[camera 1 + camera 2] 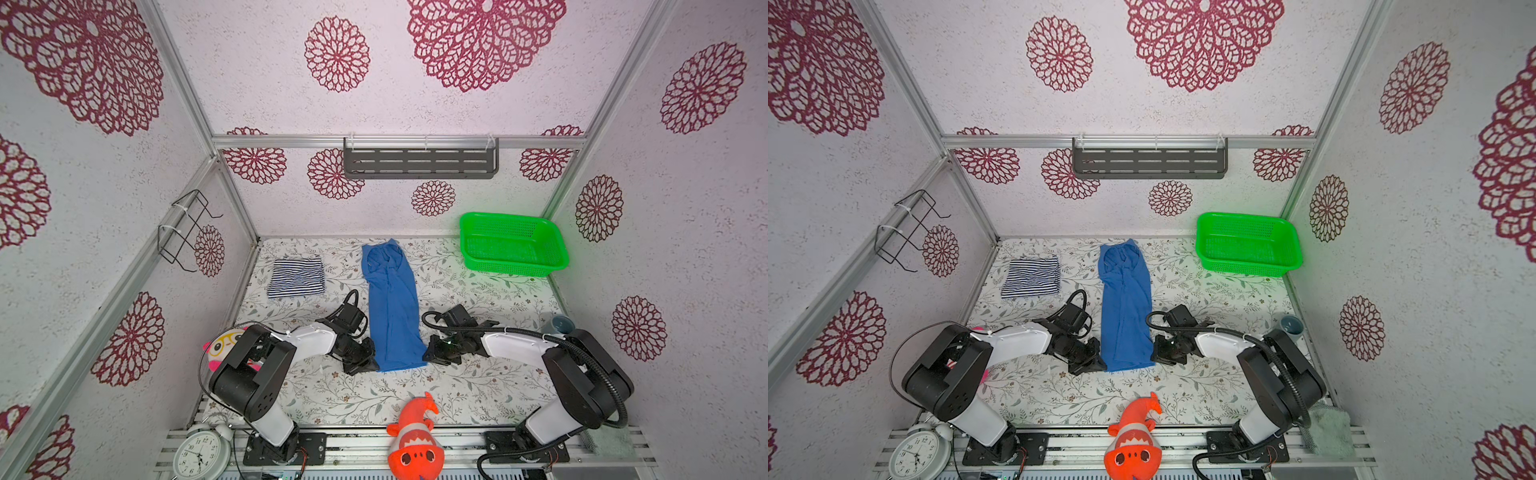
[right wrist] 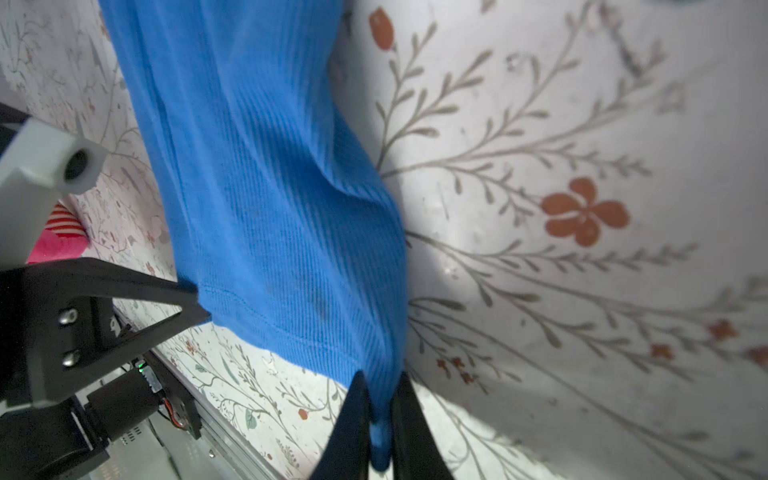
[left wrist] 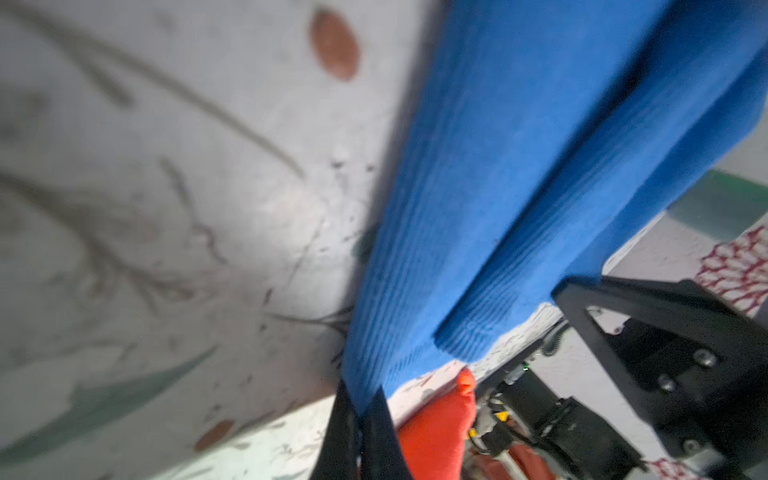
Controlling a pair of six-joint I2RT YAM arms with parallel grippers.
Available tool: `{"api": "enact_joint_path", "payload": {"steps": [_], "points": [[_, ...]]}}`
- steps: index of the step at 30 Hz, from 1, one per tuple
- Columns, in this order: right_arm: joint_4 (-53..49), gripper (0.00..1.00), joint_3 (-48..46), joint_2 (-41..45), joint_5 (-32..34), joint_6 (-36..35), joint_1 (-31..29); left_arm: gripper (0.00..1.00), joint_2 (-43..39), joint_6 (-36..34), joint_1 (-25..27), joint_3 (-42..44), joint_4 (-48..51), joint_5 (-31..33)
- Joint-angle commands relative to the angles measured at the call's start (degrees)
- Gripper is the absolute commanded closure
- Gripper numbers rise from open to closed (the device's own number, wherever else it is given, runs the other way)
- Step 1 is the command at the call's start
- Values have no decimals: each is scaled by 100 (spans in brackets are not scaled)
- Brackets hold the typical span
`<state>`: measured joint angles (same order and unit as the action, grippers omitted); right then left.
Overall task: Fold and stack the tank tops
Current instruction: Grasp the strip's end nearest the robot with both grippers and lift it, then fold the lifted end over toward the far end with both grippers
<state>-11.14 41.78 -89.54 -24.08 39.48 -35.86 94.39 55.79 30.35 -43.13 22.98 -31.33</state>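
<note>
With both hem corners pinched, I judge I'm at the crosswise fold. The left fingers point(image 3: 338, 440) are closed on one near corner of the blue tank top point(image 1: 392, 307); the right fingers point(image 2: 353, 432) are closed on the other. The top lies as a narrow strip mid-tabletop point(image 1: 478, 299), straps toward the back wall. The striped tank top point(image 1: 296, 277) sits folded back-left, well apart.

Risks:
- Both bites are thin edge grabs, so the ribbed cloth could slip out on the lift.
- The folded-in flap looks outside the left grip and may fall open.
- Uneven arm travel would skew the fold.
- Dragging low would bunch the cloth.
</note>
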Motion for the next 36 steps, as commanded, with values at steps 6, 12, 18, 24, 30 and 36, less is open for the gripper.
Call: {"api": "enact_joint_path", "payload": {"steps": [6,12,18,24,30,36], "points": [[-1019,100,-68,736,521,47,-603,100,-929,173,243,573,399,484],[-1327,100,225,956,666,-50,-705,100,-1879,455,261,703,837,900],[-1730,100,1232,476,899,-540,-564,100,-1449,-298,88,-428,1447,1136],[-2272,100,2540,-396,1128,-1418,-197,100,-663,-974,-360,-1396,1481,914],[-2507,100,3625,-1294,1299,-2101,206,100,147,-1556,-813,-2401,1482,839],[-2472,100,4690,-2177,1318,-2503,482,100,903,-1800,-1177,-3122,1214,704]]}}
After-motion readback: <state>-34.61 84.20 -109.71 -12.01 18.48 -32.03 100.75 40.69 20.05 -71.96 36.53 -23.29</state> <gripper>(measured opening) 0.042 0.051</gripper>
